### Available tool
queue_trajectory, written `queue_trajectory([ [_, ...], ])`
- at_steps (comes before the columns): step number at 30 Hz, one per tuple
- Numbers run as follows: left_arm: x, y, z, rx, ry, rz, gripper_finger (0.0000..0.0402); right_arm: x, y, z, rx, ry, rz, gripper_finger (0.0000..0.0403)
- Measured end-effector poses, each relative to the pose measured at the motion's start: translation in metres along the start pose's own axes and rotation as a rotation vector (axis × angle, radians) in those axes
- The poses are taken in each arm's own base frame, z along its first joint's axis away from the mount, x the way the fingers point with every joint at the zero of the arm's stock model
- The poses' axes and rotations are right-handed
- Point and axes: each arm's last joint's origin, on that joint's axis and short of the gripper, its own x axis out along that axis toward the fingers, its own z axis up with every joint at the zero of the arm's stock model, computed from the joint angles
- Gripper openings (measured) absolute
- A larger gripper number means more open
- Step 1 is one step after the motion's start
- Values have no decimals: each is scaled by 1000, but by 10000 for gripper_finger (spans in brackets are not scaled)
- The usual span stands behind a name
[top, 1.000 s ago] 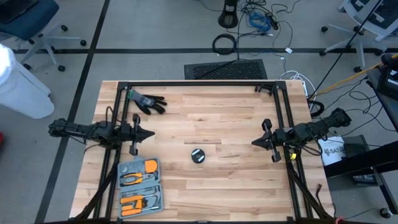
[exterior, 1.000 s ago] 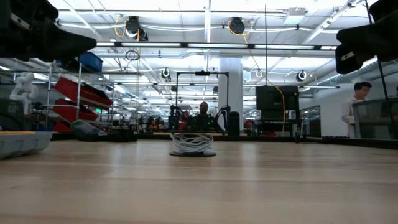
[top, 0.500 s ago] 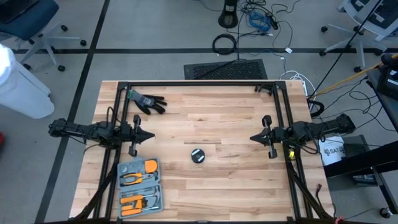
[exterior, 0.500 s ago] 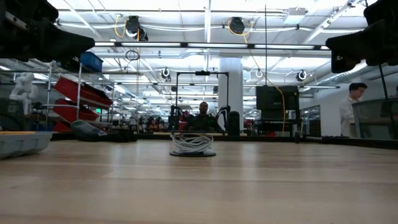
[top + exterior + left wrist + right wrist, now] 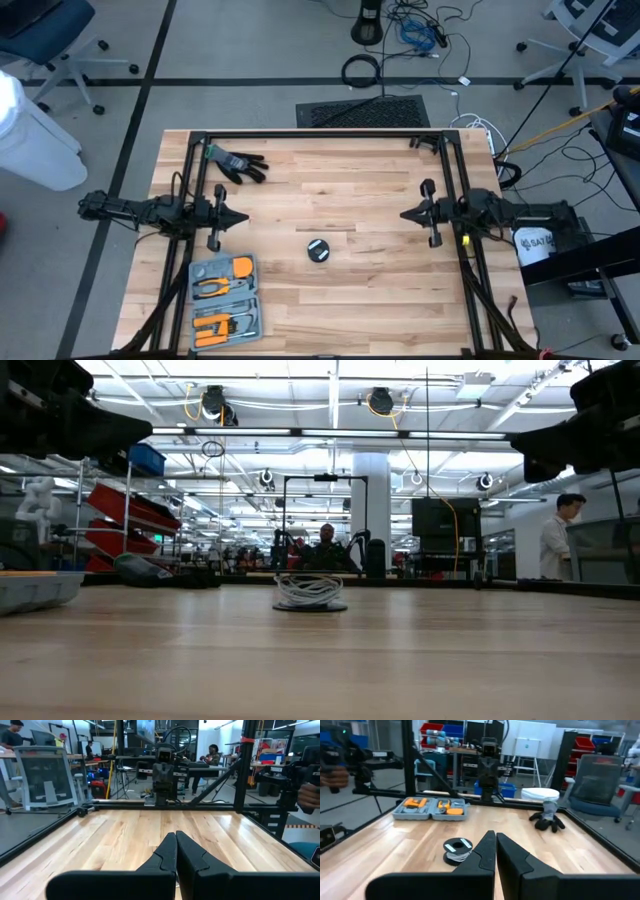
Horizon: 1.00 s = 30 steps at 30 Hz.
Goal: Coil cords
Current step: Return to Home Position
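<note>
The cords lie wound into one small round coil point(image 5: 318, 250) flat on the table's middle, nearer the front edge. The low view shows the coil point(image 5: 309, 592) as stacked white loops on a dark base; in the right wrist view the coil point(image 5: 457, 849) is a dark puck with white strands. My left gripper point(image 5: 243, 216) hovers shut at the table's left side, pointing level toward the right. My right gripper point(image 5: 404, 215) hovers shut at the right side, pointing level toward the left. Both are well clear of the coil. The left wrist view shows my left gripper point(image 5: 175, 836) with its fingers closed together.
A black glove point(image 5: 238, 164) lies at the far left of the table. A grey tool case point(image 5: 226, 300) with orange tools sits at the near left. A black frame point(image 5: 320, 134) runs along the table's edges. People stand in the room beyond.
My right arm has swung about its base: its gripper has moved toward the table's far edge and a little left, ending pointed straight across at the left arm. It stays shut. The coil and the left arm have kept still.
</note>
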Motion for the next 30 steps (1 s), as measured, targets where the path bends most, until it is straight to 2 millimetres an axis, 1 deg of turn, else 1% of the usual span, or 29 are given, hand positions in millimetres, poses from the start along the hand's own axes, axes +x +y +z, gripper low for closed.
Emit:
queue_trajectory([
  [6, 0, 0, 0, 1, 1, 0, 0, 0, -1, 0, 47, -4, 5, 0],
  [23, 0, 0, 0, 27, 1, 1, 0, 0, -2, 0, 7, -4, 0, 0],
  [30, 0, 0, 0, 27, 1, 1, 0, 0, -2, 1, 68, -7, 16, 0],
])
